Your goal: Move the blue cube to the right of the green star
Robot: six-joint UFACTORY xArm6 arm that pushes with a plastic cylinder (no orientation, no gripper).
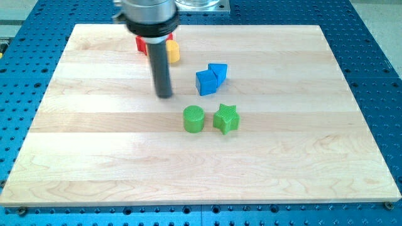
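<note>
The blue cube point(205, 82) sits on the wooden board point(94, 157) above the view's middle, touching a second blue block point(218, 72) at its upper right. The green star point(226, 118) lies just below the cube and slightly to the right. A green cylinder point(194, 118) stands just left of the star. My tip point(164, 95) rests on the board to the left of the blue cube, a short gap away, and above-left of the green cylinder.
A red block point(142, 44) and a yellow block point(173, 52) lie near the board's top edge, partly hidden behind the rod. The arm's dark mount point(149, 16) hangs over the top edge. A blue perforated table point(377, 50) surrounds the board.
</note>
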